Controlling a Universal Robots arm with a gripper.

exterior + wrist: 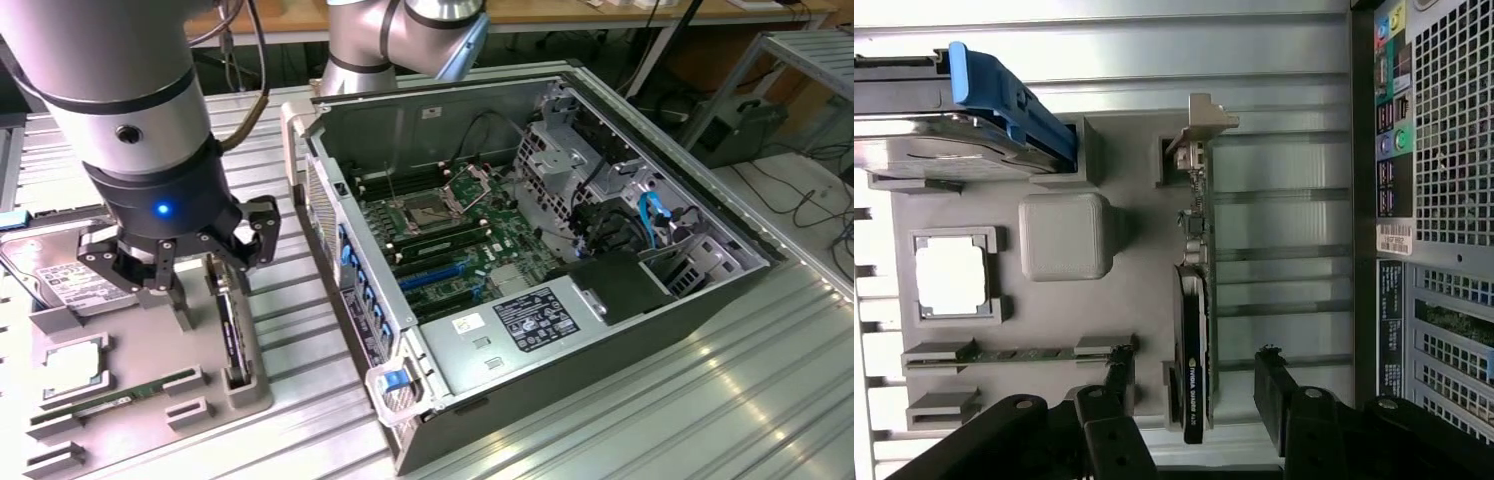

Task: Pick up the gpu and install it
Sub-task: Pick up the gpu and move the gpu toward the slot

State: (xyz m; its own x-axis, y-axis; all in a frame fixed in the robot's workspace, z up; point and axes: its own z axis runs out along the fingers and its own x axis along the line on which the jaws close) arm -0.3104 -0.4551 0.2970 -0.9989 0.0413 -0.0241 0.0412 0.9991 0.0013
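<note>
**Figure.** Gripper over the parts tray, read from the exterior view's left to its right.

- **Tray and its contents.** A grey holder tray (160, 345) (1139, 300) was loaded with four parts. Three lay on the side of the gpu away from the computer case: a hard drive (67, 282) (944, 150) in a blue-handled carrier, a processor (74, 365) (951, 277) and a green memory stick (120, 400) (1014, 353).
- **Gripper.** The gripper (194, 285) (1194, 360) was held directly above the gpu with its fingers spread wide. One finger stood to each side of the card, and neither was seen touching it.
- **Task object.** The gpu (230, 325) (1194, 300) was stood on edge in the tray's slot, at the tray edge nearest the case. Its long axis ran across the line on which the fingers would close, and its silver bracket (1199, 125) was at the end far from the fingers.
- **Case.** Beyond the gpu, the computer case (694, 330) (1434, 150) was laid open. Its motherboard (454, 240) was exposed, and the card was not yet fitted.
</note>
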